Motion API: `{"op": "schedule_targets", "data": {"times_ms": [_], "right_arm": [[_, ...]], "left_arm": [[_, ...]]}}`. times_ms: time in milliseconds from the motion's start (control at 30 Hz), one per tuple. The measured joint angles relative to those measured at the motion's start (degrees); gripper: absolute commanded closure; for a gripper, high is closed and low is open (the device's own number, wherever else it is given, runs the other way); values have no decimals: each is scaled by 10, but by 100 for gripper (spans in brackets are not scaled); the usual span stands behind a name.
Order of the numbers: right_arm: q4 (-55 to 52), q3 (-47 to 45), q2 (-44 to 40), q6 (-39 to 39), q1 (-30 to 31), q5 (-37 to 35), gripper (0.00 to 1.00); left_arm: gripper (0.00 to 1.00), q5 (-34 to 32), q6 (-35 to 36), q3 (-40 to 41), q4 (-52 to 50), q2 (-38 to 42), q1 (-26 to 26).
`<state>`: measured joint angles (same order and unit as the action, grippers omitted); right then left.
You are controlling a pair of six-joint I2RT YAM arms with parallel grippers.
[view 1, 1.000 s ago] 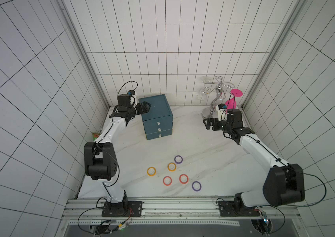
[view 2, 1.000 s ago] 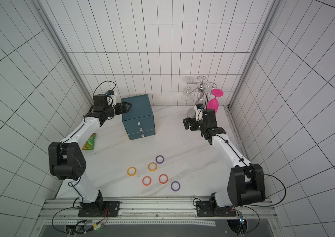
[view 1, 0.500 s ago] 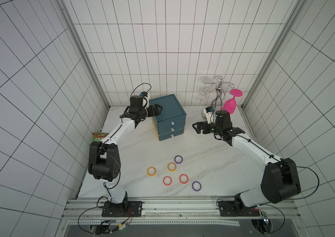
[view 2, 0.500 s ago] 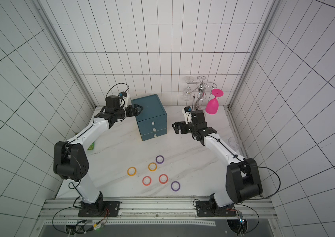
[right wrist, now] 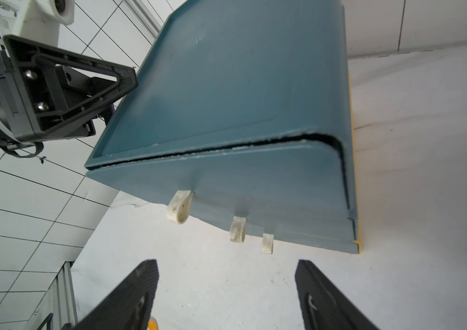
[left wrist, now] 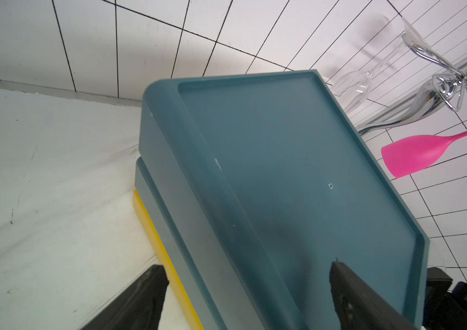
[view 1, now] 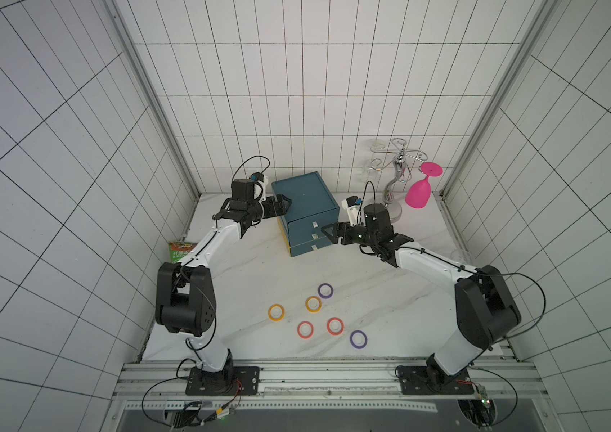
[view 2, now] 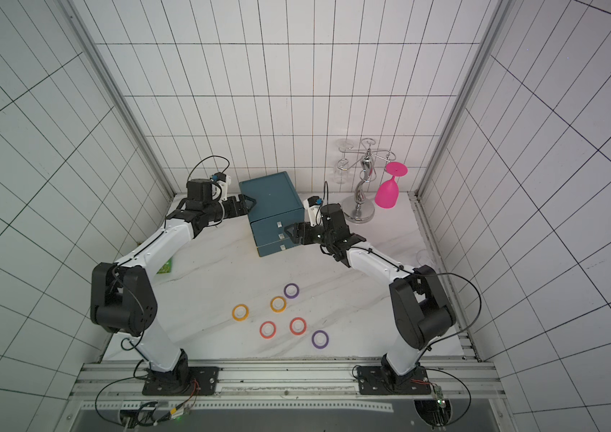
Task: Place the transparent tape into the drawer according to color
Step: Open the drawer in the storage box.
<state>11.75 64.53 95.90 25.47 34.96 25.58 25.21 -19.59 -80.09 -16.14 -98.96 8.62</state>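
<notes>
At the teal drawer chest [view 1: 305, 196]'s top edge, left gripper [view 1: 284, 204], fingers wide. Facing its pulls [right wrist: 180, 207], right gripper [view 1: 328, 233], fingers wide, empty. Well in front, six tape rolls [view 1: 313, 304].

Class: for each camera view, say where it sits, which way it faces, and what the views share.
Top views: high above the arm bases, looking down on the table; both arms, left claw, right claw, drawer and tape rolls show.
Left wrist: on the left arm, looking across the drawer's top toward the glass rack; its open claw fingers show.
Right wrist: on the right arm, facing the drawer's three pulls; its open fingers and the left claw show.
Shared: every view shows the drawer.
</notes>
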Motion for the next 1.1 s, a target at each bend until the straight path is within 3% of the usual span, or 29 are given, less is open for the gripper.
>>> {"op": "schedule_targets", "data": {"times_ms": [200, 567, 1100], "right_arm": [[63, 0, 17, 58, 15, -5, 35], [121, 0, 49, 130, 19, -7, 45], [146, 17, 74, 176, 27, 12, 58]], "left_arm": [[10, 6, -1, 2, -2, 0, 2], [11, 5, 1, 2, -11, 0, 3], [11, 3, 5, 2, -17, 0, 3]]}}
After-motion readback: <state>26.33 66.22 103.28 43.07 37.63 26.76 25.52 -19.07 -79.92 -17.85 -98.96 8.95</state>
